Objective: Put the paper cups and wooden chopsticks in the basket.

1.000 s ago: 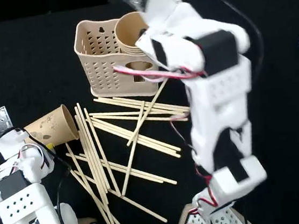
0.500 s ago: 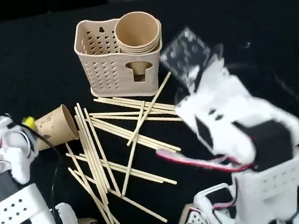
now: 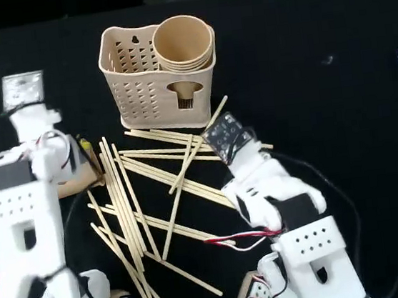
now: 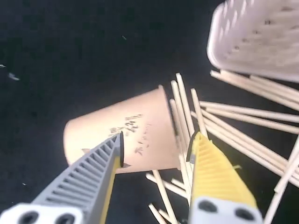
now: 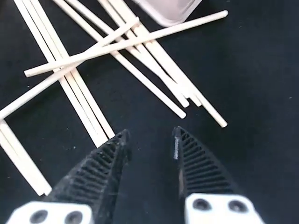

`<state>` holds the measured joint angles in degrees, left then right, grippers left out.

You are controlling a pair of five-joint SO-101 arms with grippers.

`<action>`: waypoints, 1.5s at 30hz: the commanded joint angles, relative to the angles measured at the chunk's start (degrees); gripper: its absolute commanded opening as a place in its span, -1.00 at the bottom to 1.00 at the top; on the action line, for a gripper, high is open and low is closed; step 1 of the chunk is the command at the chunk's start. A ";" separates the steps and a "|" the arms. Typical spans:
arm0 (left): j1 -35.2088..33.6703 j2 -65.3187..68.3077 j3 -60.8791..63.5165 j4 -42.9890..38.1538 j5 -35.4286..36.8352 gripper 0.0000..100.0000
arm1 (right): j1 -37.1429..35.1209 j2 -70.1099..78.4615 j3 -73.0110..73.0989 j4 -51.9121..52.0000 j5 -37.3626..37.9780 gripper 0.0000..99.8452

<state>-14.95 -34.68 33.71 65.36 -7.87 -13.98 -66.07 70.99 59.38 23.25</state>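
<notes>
With the basket [image 3: 150, 83] upright at the far side of the black table [image 3: 338, 104], and a stack of cups [image 3: 183, 41] already nested in one end of it, part of the job looks done. One loose cup [image 4: 126, 135] is left, lying on its side just beside the scattered chopsticks [image 3: 178, 153], its mouth turned toward them. And there's the left gripper [image 4: 158, 142], hanging right over that cup, jaws spread wide, one tip over its wall, the other just past its mouth, over the chopsticks. Whether they touch the paper, I can't tell. It may still be lining up for a sideways pinch: a cup on its side offers its wall, not its rim, so wide jaws make sense. A hard squeeze could crumple it, mind.

Over on the other side, the right gripper [image 5: 150, 135] sits low above bare table, fingers parted and holding nothing, just beside the near ends of several chopsticks. They lie crossed and overlapping, none in the basket yet. Lifting one cleanly from that tangle looks fiddly, since a neighbour could easily come along.
</notes>
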 commanded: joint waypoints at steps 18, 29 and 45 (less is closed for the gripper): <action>-6.20 17.76 -15.43 13.10 -12.40 -0.77 | -0.88 -1.54 6.02 -6.15 -0.44 -0.70; -18.42 17.76 -31.87 21.36 -12.75 -0.90 | -0.88 -1.54 6.02 -6.15 -0.44 -0.70; -18.33 17.85 -18.95 15.56 -38.42 -0.57 | -0.97 -1.54 6.02 -5.89 -0.18 -0.70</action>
<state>-32.97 -15.87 11.82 86.29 -44.88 -14.15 -66.24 77.23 54.37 23.16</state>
